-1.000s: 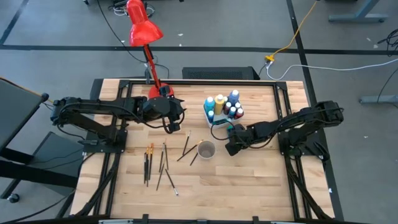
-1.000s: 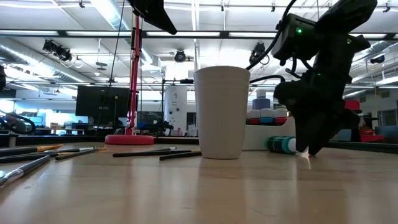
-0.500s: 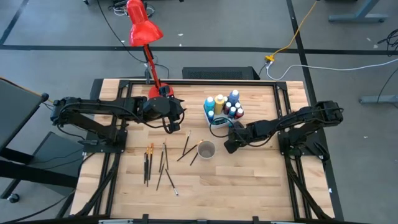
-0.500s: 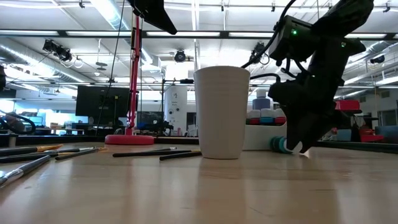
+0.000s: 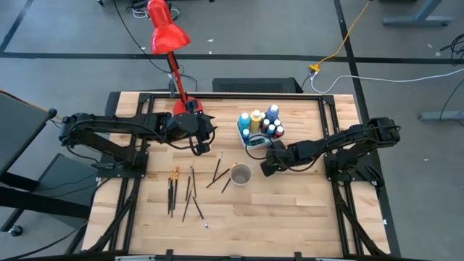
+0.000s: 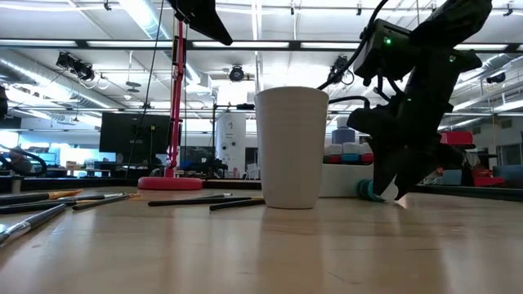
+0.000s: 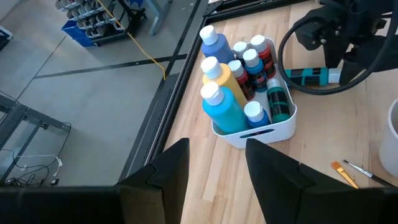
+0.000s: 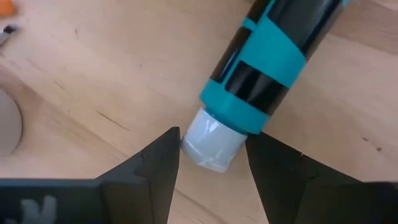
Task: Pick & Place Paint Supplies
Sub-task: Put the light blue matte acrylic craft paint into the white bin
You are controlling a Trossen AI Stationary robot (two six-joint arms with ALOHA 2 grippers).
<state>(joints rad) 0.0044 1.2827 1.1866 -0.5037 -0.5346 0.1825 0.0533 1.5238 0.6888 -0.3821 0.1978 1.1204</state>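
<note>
A teal-and-black paint bottle [image 8: 273, 43] lies on its side on the wood table, near the white bin; it also shows in the left wrist view [image 7: 308, 76] and the low view [image 6: 368, 189]. My right gripper [image 8: 212, 171] [image 5: 268, 164] is open and low over the table, one finger on each side of the bottle's white cap [image 8: 211, 144]. The white bin [image 5: 259, 127] [image 7: 283, 121] holds several upright bottles: blue, yellow, white-capped. My left gripper [image 7: 217, 180] [image 5: 206, 142] is open and empty, above the table left of the bin. My right gripper slants steeply down at the bottle's white cap [image 8: 198, 138], with its fingers across the cap end. Whether the fingers touch the cap, I cannot tell. The bottle lies flat on the table.
A white paper cup [image 5: 241, 175] [image 6: 291, 147] stands left of my right gripper. Several thin brushes [image 5: 190, 190] lie on the table's near left. A red desk lamp [image 5: 168, 35] stands at the far edge. A black cable loop [image 7: 292, 56] hangs over the lying bottle.
My right gripper has gone a little toward the table's left, up to the cap end of the lying bottle, and now hides part of it in the low view.
</note>
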